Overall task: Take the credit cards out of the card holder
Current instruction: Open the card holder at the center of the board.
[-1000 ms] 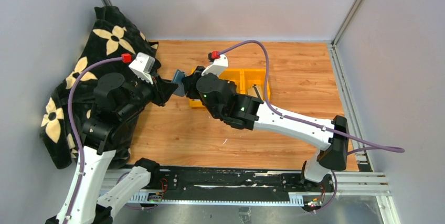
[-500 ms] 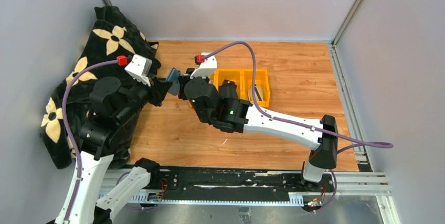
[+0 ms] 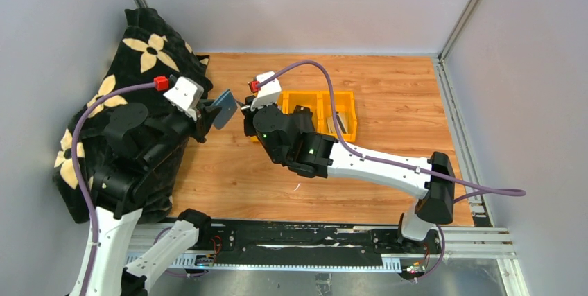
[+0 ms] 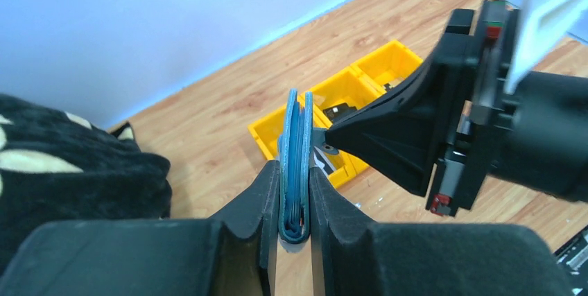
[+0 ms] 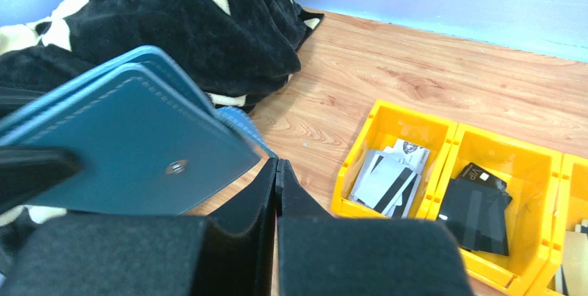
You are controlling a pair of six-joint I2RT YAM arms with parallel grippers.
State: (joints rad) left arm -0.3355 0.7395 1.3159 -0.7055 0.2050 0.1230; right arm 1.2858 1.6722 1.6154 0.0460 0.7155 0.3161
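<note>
Closed teal-blue folding card holder [image 4: 297,126], one edge pinched upright by left end effector [image 4: 295,170], aloft over wooden tabletop [image 3: 388,95] at 10 o'clock. Pressed together, right end effector [image 5: 276,163], tips at holder's free edge from 3 o'clock; any grip there unclear. Yellow plastic bins [image 5: 350,178] at 3 o'clock, holding silvery-grey credit cards [image 5: 385,178] and dark card [image 5: 478,206]. Black flowered blanket [image 5: 208,19] crowding 9 o'clock; bare wood at 12 and 6.
</note>
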